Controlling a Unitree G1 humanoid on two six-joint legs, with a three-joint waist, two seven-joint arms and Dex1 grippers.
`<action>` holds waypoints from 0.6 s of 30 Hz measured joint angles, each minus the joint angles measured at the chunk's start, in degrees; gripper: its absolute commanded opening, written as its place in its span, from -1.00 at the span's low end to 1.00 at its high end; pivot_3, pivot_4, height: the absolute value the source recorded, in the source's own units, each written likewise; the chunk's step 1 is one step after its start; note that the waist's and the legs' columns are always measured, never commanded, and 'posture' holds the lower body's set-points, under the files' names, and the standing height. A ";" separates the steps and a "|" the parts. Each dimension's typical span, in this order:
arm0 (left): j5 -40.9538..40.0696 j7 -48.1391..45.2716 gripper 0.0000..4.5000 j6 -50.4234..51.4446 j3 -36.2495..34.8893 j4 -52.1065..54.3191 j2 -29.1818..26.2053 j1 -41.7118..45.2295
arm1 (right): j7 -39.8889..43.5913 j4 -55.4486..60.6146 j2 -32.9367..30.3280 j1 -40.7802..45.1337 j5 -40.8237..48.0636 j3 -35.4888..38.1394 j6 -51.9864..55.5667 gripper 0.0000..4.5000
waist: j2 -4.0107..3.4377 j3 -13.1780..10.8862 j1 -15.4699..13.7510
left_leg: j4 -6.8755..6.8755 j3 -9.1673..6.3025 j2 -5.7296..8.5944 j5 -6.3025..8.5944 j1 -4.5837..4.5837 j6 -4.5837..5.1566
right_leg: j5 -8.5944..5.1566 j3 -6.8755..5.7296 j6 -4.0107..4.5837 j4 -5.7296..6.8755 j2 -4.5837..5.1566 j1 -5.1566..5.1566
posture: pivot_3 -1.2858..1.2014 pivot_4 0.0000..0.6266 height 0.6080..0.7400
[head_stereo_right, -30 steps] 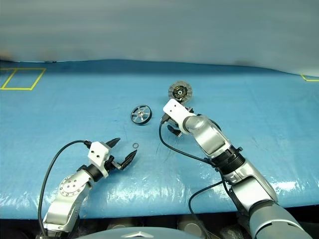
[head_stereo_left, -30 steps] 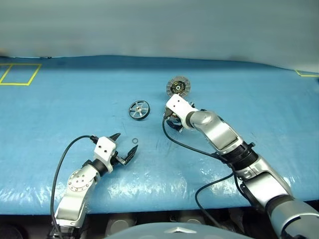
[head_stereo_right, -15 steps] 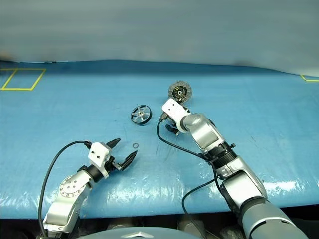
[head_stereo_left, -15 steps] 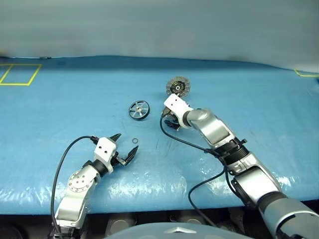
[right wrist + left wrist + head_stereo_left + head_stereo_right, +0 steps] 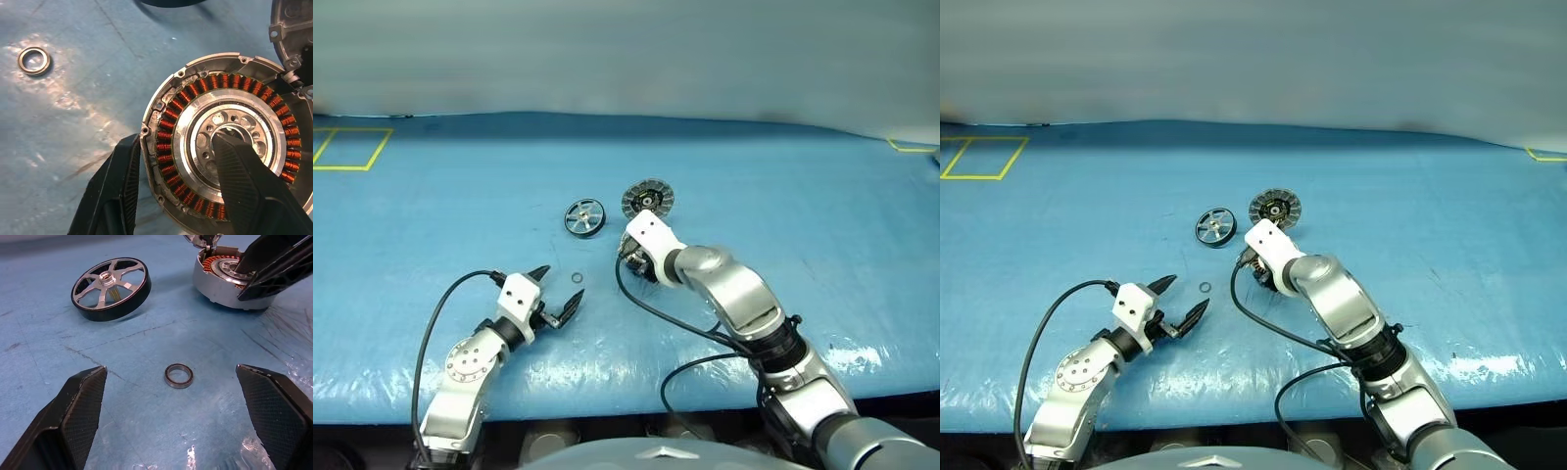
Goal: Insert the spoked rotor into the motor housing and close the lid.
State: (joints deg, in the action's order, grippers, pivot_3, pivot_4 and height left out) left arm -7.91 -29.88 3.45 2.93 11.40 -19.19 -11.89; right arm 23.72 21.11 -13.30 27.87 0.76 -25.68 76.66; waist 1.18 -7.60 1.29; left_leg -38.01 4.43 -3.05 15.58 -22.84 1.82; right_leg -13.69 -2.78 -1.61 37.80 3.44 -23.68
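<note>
Blue surface (image 5: 822, 225) carries the motor housing (image 5: 227, 281), whose rim the right claw (image 5: 176, 191) straddles, one finger outside and one in the bore, while the spoked rotor (image 5: 585, 216) lies just beside it and the lid (image 5: 647, 200) beyond, so the rotor likely goes next to the released left claw (image 5: 558, 291).

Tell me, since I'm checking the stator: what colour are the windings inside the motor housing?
Copper-orange coils ringing the silver motor housing; clearest in the right wrist view.

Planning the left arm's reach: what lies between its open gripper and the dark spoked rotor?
A small metal ring lies on the blue mat between the left gripper and the dark spoked rotor, seen in the left wrist view.
</note>
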 measured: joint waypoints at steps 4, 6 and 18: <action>-0.01 -0.02 1.00 0.02 -0.22 0.00 -0.15 -0.16 | -4.17 8.36 4.32 -4.67 0.11 -1.42 6.65 -0.13 | 0.07 0.06 -0.02 | 0.01 -0.02 0.00 0.00 0.00 -0.01 | -0.02 -0.02 0.03 0.00 0.01 0.00 | 0.03 -0.52 1.00; -0.01 -0.04 1.00 0.03 -0.26 0.00 -0.18 -0.16 | -5.42 10.46 5.80 -5.51 0.42 -1.97 9.12 -0.13 | 0.07 0.06 0.03 | -0.01 -0.02 0.01 0.00 0.00 -0.02 | -0.02 -0.02 0.04 -0.01 0.03 0.00 | 0.03 -0.52 1.00; -0.01 0.27 1.00 0.31 -0.43 0.18 -0.27 -0.31 | -9.90 13.78 11.87 -6.87 4.13 -0.13 15.24 -0.13 | 0.04 0.03 0.31 | 0.03 -0.01 0.00 -0.01 -0.03 -0.03 | -0.06 -0.03 0.09 -0.01 -0.01 -0.08 | 0.03 -0.52 1.00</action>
State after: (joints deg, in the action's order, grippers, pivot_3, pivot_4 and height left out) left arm -7.92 -29.60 3.76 2.50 11.59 -19.46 -12.21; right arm 13.82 34.90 -1.43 21.00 4.89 -25.81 91.91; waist 1.22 -7.57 1.59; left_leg -37.98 4.41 -3.05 15.57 -22.88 1.78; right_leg -13.75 -2.80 -1.53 37.79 3.43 -23.76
